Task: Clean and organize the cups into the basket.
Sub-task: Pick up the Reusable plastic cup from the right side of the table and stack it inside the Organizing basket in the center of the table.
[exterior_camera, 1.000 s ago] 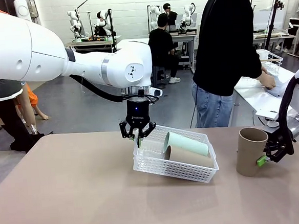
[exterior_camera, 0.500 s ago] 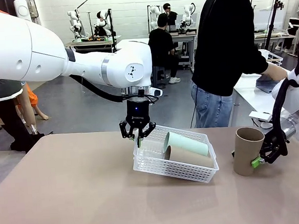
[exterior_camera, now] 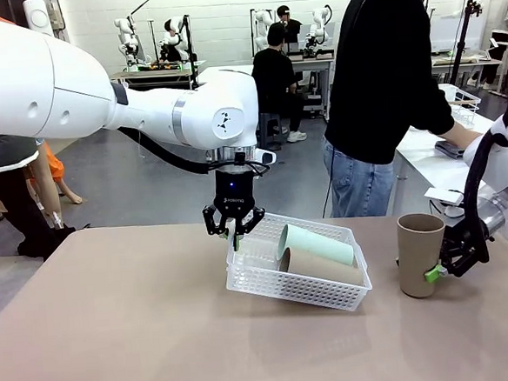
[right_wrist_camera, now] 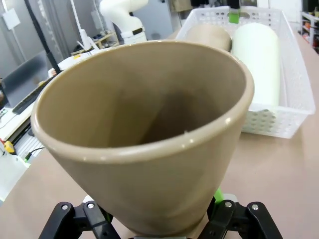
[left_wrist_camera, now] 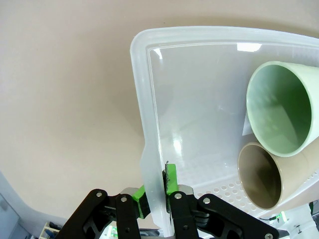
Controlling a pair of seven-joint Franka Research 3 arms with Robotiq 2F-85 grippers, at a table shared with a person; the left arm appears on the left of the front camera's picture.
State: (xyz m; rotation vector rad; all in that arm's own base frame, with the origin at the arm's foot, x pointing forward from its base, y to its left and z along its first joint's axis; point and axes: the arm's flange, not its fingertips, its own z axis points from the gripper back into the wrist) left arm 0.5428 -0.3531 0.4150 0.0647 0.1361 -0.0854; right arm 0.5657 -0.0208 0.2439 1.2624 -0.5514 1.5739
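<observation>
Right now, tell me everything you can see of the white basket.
The basket is shallow, rectangular white plastic with perforated sides and a smooth rim. It sits on the table, skewed to its edge. The left fingers pinch one short wall. A mint cup and tan cup lie inside, side by side.

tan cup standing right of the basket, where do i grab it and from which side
Take the tan cup low on its wall, coming in level from the side away from the basket. It stands upright, mouth up, and narrows toward its base, so the jaws span it best there. The right gripper is shut on it at that spot.
</observation>
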